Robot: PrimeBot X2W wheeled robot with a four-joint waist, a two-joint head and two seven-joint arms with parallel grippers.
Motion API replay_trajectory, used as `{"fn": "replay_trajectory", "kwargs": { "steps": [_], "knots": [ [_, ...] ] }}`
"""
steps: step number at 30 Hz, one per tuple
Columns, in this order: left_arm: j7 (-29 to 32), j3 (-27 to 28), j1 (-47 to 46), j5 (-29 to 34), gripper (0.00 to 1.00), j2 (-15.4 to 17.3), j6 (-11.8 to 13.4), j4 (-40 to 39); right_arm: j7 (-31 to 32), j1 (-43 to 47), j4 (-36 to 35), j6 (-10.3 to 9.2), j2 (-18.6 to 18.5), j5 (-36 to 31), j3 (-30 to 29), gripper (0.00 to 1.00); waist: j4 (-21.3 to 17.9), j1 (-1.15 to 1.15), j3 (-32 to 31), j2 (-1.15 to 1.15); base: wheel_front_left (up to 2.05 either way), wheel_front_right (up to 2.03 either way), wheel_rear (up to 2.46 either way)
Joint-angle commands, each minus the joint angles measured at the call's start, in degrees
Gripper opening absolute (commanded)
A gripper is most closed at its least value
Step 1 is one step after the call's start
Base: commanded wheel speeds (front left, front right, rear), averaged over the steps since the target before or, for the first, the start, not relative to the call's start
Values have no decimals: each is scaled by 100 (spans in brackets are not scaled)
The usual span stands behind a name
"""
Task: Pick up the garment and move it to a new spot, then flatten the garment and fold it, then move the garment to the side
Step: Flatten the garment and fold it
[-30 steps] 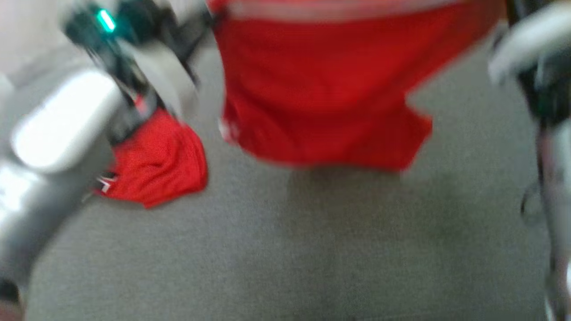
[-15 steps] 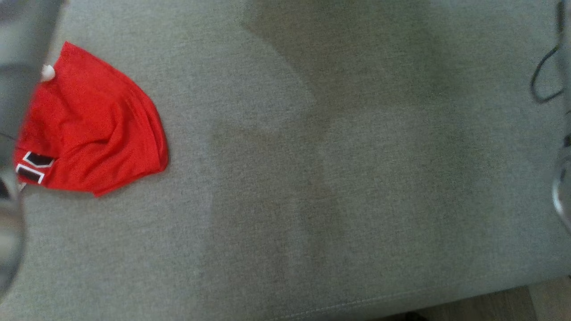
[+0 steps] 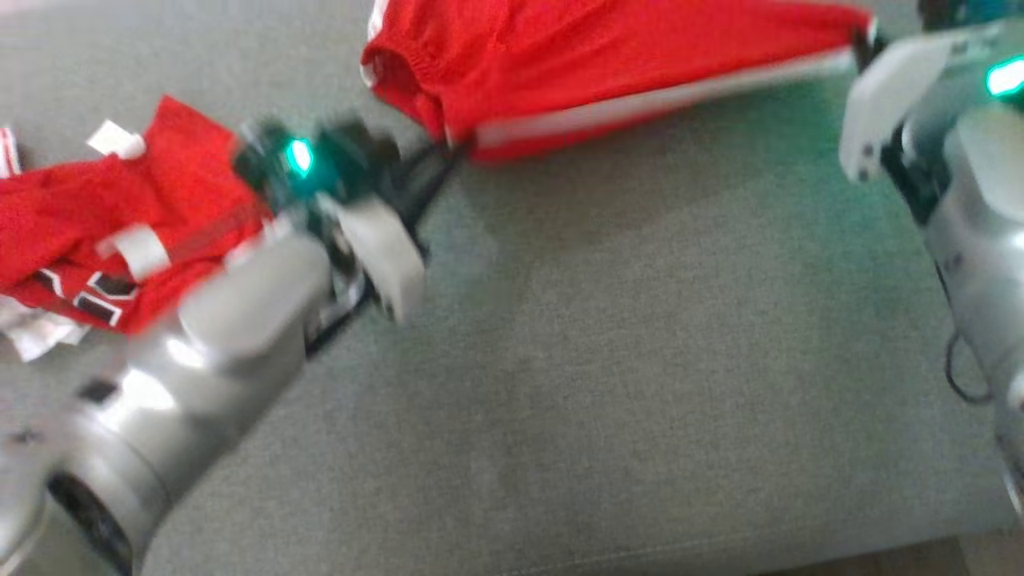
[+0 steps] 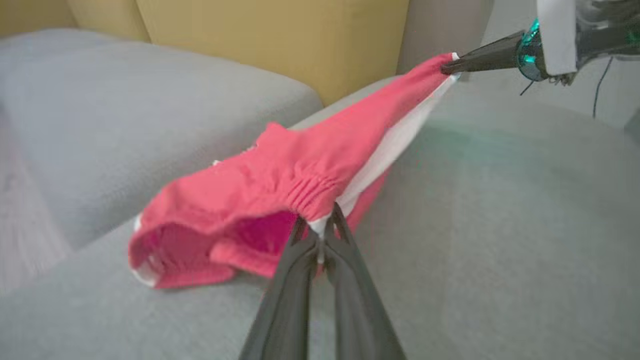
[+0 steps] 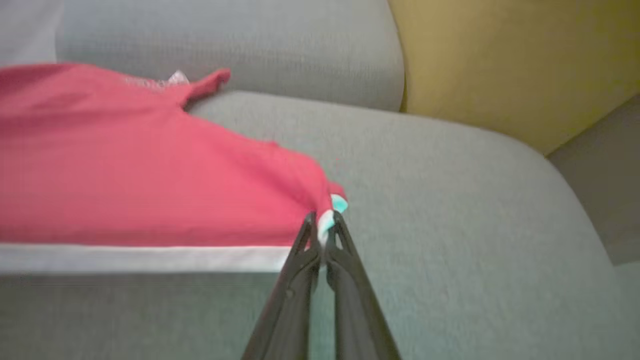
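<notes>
- Here, the red mesh garment with a white side stripe point(image 3: 608, 56) stretches across the grey fabric sofa seat point(image 3: 640, 360).
- The left gripper point(image 4: 320, 227) has its jaws pinching the gathered waistband; the right gripper point(image 5: 324, 220) has its jaws pinching the opposite corner.

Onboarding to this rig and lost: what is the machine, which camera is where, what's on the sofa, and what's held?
This is a wheeled robot with two arms, working over a grey sofa. One picture looks down from a camera on its head. The other two come from cameras on its wrists, each looking along that arm's two long dark fingers. The left gripper is shut on the gathered waistband of the red shorts. The right gripper is shut on the far end, by the white stripe. The shorts are stretched between them, and the waistband end seems to rest on the seat. A second red garment lies crumpled on the sofa at the robot's left, not held.
</notes>
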Motion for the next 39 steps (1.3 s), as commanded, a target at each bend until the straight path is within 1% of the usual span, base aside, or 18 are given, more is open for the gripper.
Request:
{"fn": "replay_trajectory", "kwargs": {
  "steps": [1, 6, 9, 13, 17, 18, 21, 24, 27, 30, 35, 39],
  "knots": [
    [15, 46, 16, -50, 0, 188, 10, -229, 219, 159, -199, 37, -137, 255, 271, 0, 40, 1, -235, 0, 0, 0, 0],
    [118, -119, 763, -59, 0, 106, 10, -578, 1021, 871, -700, 37, -745, 1132, 973, 0, 109, 1, -636, 0, 0, 0, 0],
    [158, -138, 1077, -27, 0, 26, 14, -716, 1483, 1315, -1248, 37, -1212, 1681, 1407, 0, 164, 1, -874, 0, 0, 0, 0],
    [258, -152, 1491, -2, 0, -25, 79, -1007, 2023, 1832, -1948, 37, -1869, 2342, 1749, 0, 188, 1, -1139, 0, 0, 0, 0],
    [348, -160, 1932, 21, 0, -22, 237, -1368, 2459, 2298, -2498, 37, -2377, 2786, 1872, 0, 141, 1, -1418, 0, 0, 0, 0],
    [348, -160, 1932, 21, 0, -22, 237, -1368, 2459, 2298, -2498, 37, -2377, 2786, 1872, 0, 141, 1, -1418, 0, 0, 0, 0],
    [402, -163, 2201, 14, 0, -33, 390, -1674, 2601, 2608, -2965, 37, -2705, 2996, 1861, 0, 115, 1, -1546, 0, 0, 0, 0],
    [443, -160, 2322, 14, 0, -8, 540, -1933, 2579, 2789, -3417, 37, -2930, 3110, 1683, 0, 118, 1, -1538, 0, 0, 0, 0],
    [415, -52, 2310, -17, 0, 21, 713, -2041, 2476, 2826, -3726, 37, -2979, 3040, 1399, 0, 167, 1, -1440, 0, 0, 0, 0],
    [361, 123, 2205, -71, 0, 18, 851, -2076, 2278, 2723, -3890, 37, -2851, 2783, 1040, 0, 261, 1, -1269, 0, 0, 0, 0],
    [229, 410, 1929, -148, 0, -12, 925, -1936, 1917, 2354, -3896, 37, -2388, 2146, 378, 0, 502, 1, -878, 0, 0, 0, 0],
    [76, 649, 1742, -273, 0, -105, 912, -1660, 1682, 1978, -3806, 37, -2012, 1541, 121, 0, 705, 1, -581, 0, 0, 0, 0]
  ]
}}
